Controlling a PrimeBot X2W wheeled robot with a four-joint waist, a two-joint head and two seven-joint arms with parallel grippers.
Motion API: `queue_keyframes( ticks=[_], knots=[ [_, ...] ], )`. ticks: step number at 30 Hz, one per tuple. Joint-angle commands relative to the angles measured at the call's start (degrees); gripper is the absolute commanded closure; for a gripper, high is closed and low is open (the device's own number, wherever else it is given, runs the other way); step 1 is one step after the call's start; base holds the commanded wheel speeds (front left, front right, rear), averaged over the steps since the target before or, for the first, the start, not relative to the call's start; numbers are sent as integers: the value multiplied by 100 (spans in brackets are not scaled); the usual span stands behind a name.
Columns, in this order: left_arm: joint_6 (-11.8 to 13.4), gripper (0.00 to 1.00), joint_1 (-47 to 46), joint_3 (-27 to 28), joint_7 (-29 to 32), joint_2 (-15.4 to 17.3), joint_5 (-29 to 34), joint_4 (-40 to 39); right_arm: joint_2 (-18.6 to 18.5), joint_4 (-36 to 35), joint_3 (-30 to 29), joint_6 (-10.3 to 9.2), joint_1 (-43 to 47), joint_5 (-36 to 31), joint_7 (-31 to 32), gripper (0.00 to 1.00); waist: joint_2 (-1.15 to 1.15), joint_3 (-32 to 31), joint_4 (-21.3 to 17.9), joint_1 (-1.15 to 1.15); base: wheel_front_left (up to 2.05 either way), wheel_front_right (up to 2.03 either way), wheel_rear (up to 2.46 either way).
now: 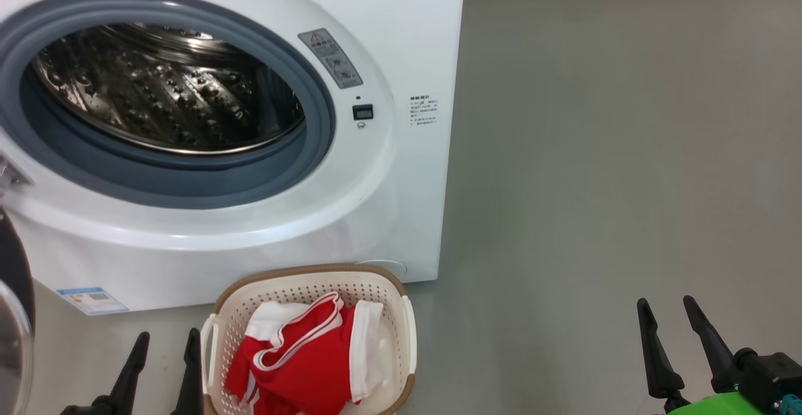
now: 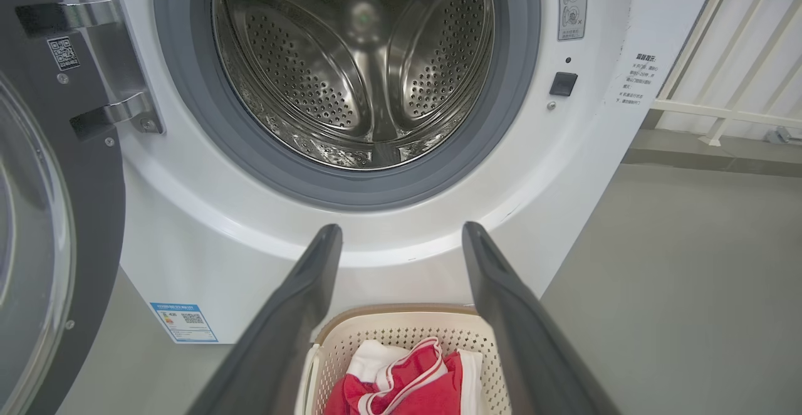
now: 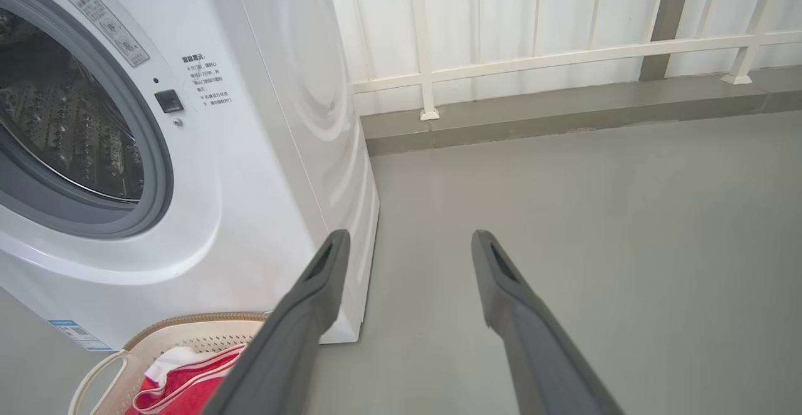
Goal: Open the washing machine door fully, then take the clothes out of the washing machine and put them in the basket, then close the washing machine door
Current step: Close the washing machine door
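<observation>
The red clothes lay in the basket, just beside the left gripper, which was spread wide and empty. The drum ahead looked empty. The washing machine door stood open on its left. I judge only closing was left. The right gripper was wide too, holding nothing.

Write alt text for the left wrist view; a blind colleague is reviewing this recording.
A white washing machine stands with its door open at the left and no clothes visible in its steel drum. Below it, framed by the two dark fingers of the open left pincer, the basket on the grey floor holds red-and-white clothes.
</observation>
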Motion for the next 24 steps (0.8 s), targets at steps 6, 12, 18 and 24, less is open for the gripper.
queue_keyframes(
  ticks=[6,12,18,24],
  knots=[
    [-32,0,-108,160,-69,73,33,-186,-60,-143,110,43,-72,21,-37,0,0,-10,22,0,-121,121,0],
    [-32,0,-75,155,-69,74,32,-196,-51,-138,122,43,-58,26,-37,0,0,-29,51,0,-117,117,0],
    [-32,0,-40,180,-69,70,41,-199,-48,-132,140,43,-52,35,-37,0,0,-41,72,0,-113,113,0],
    [-32,0,-27,161,-69,67,26,-206,-45,-132,147,43,-40,35,-37,0,0,-41,87,0,-77,77,0]
  ],
)
